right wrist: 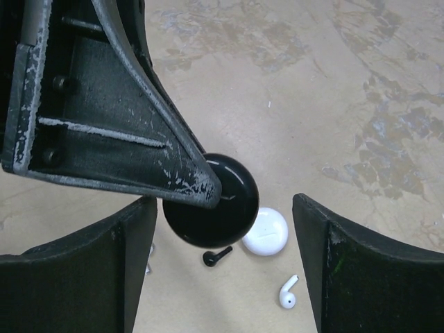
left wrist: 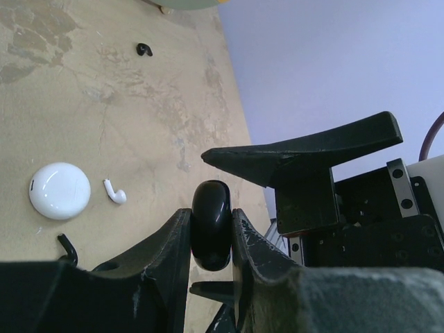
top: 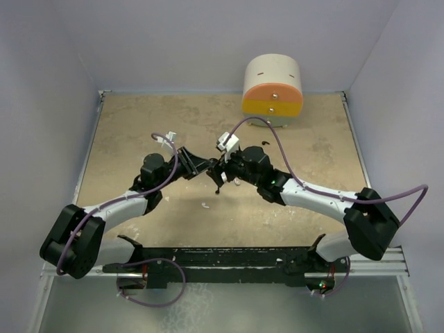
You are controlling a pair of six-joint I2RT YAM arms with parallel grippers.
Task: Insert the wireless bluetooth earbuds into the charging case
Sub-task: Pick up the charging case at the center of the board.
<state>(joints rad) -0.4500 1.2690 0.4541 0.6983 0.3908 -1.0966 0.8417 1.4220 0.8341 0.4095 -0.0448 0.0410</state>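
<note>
Grip explains most of this layout: our left gripper (left wrist: 211,229) is clamped on the black charging case (right wrist: 208,215), pinching the disc by its flat faces and holding it up off the table (top: 139,125). We judge this leaves its rim free for the other arm. Our right gripper (right wrist: 223,201) hangs with its jaws spread, one on each side of that case with a gap at both, so it holds nothing. We read this as lining up to take or open the case. The earbuds are not in it. A white earbud (right wrist: 288,291) lies just beside the white case (right wrist: 266,232), a black earbud (right wrist: 217,257) rests near it too, and a second black earbud (left wrist: 143,49) lies well apart. Whether the black case's lid is ajar we cannot tell, since the fingers hide its seam.
</note>
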